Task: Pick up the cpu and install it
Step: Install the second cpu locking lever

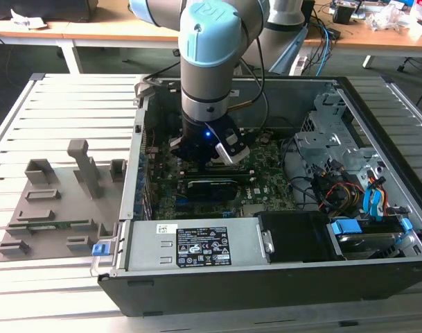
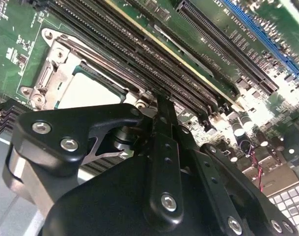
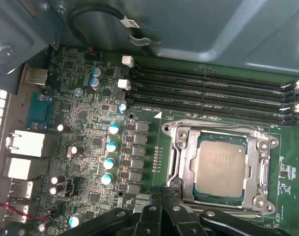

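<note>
Hanging low inside the open computer case (image 1: 266, 277), the gripper (image 2: 161, 105) has its fingers (image 2: 164, 128) pressed together with nothing between them. Just beyond the fingertips, the cpu (image 3: 220, 167) lies flat in the metal-framed socket (image 3: 181, 162) on the green motherboard (image 3: 85, 123), at the lower right of the first wrist view. Further back run the long memory slots (image 3: 208, 88).

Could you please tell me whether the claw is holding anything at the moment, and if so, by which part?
Nothing is held: the claw is shut and empty, and the cpu already sits in its socket frame.
</note>
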`<state>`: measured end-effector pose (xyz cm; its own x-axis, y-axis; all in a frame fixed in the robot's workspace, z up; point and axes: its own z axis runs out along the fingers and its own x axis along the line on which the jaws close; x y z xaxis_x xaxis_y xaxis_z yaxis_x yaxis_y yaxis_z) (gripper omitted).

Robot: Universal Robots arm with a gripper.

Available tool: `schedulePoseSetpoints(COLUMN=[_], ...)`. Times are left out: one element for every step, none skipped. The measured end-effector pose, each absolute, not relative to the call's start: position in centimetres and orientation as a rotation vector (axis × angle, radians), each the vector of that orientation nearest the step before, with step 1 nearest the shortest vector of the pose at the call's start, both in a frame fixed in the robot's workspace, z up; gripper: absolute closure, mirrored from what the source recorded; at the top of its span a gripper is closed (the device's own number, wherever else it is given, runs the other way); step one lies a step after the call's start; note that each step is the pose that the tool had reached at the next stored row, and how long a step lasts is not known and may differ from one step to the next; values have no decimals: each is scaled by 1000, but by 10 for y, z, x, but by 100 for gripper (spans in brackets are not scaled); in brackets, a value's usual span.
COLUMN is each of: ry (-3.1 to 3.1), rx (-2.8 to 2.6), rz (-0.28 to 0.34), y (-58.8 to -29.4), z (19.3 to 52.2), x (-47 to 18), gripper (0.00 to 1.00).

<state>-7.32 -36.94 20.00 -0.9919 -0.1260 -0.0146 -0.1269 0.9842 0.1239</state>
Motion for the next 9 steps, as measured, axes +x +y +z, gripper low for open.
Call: schedulePoseSetpoints(ry=[3122, 3122, 3122, 3122, 3122, 3122, 3122, 3122, 3122], rx=[-201, -202, -202, -202, -203, -203, -202, -202, -202], rz=[196, 196, 195, 195, 195, 195, 195, 195, 195], y=[-370, -372, -372, -372, -371, -371, -370, -370, -369], z=[200, 201, 205, 207, 208, 208, 208, 208, 208], x=[-73, -73, -73, -73, -72, -71, -69, -68, -66], gripper=[89, 89, 89, 89, 89, 89, 89, 89, 89])
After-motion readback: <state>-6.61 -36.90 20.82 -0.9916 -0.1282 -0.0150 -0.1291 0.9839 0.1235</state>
